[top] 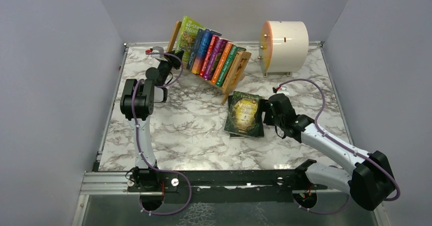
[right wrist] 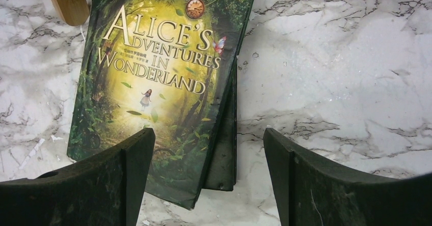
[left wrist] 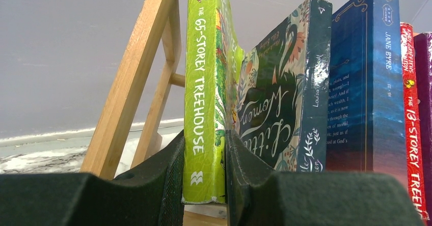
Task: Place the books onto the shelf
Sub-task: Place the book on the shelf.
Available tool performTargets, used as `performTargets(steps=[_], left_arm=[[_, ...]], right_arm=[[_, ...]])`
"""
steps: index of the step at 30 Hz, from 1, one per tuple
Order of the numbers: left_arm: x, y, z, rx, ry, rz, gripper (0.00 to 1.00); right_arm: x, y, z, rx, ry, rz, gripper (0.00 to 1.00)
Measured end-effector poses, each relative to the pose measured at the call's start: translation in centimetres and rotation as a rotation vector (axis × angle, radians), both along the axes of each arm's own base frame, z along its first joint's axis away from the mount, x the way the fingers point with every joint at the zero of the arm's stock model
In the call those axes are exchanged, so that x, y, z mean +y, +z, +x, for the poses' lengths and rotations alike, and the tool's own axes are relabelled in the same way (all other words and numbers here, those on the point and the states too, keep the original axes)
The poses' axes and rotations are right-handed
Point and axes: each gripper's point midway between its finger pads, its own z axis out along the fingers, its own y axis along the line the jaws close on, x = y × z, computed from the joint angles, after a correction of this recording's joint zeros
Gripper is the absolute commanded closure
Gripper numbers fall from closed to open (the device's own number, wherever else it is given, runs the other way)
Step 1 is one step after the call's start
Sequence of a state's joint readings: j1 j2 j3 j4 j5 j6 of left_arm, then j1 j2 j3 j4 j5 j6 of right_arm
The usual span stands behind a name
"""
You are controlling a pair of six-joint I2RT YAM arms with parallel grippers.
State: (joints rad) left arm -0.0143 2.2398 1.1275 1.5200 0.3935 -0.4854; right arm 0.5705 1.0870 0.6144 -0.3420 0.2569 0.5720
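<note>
The left tool [left wrist: 204, 157] is clamped on the lower spine of a thin lime-green paperback [left wrist: 203, 83], which stands at the left end of the wooden shelf [left wrist: 133, 83] beside a row of other books [left wrist: 356, 83]. The right tool [right wrist: 209, 160] hangs spread wide over a dark green Alice book [right wrist: 153, 78], which lies flat on a second book [right wrist: 227, 134] on the marble surface [right wrist: 346, 58], near the shelf's right end. These books look light, glossy and somewhat bendy, so pinching the exposed right-hand edge seems best. There is bare surface to their right for approach.

Lime-green treehouse book [left wrist: 204, 109]; dark-green Alice book [right wrist: 158, 83]; white grey-veined marble table [right wrist: 331, 58]; cream drum [top: 288, 45].
</note>
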Motion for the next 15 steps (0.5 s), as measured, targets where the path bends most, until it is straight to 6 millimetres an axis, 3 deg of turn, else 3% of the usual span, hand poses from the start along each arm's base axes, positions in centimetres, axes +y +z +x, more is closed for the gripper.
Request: performTargets(steps=[5, 15], left_arm=[[-0.13, 0.02, 0.07, -0.003, -0.008, -0.001, 0.99], [-0.48, 0.02, -0.10, -0.006, -0.028, 0.005, 0.69]], right_arm=[[0.00, -0.24, -0.02, 0.008, 0.000, -0.004, 0.23], [0.03, -0.34, -0.03, 0.011, 0.000, -0.004, 0.23]])
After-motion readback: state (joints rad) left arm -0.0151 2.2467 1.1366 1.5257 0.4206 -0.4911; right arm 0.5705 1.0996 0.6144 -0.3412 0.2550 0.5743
